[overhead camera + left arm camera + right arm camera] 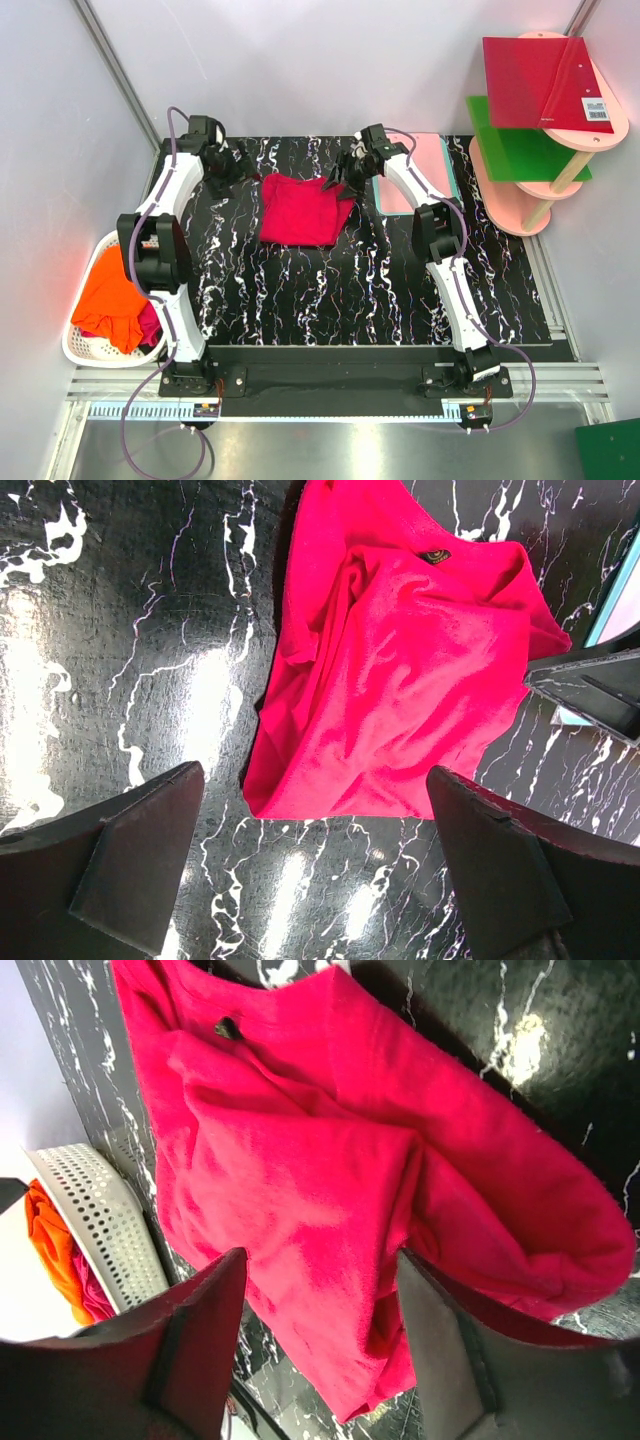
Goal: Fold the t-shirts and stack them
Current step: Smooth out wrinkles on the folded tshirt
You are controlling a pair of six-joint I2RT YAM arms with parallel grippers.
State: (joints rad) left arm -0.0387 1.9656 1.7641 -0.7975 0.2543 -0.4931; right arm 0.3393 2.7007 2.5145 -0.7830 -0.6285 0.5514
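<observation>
Left gripper (244,166) hung spread just left of the crimson t-shirt (300,210); right gripper (336,183), jaws also apart, stood at its right corner. The shirt (loosely folded) lay mid-table (330,290) near the far edge. Off the left edge, a white basket (82,350) held the orange t-shirt (110,298).

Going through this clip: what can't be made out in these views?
- Shirt count in the basket: top view, the orange t-shirt covers all but a strip of crimson cloth.
- Whether the right gripper touches the crimson t-shirt: too small in top view, depth unclear in right wrist view.
- Collar label: too small to read, left wrist view.
- Pink board: partly hidden by the right arm, top view.
</observation>
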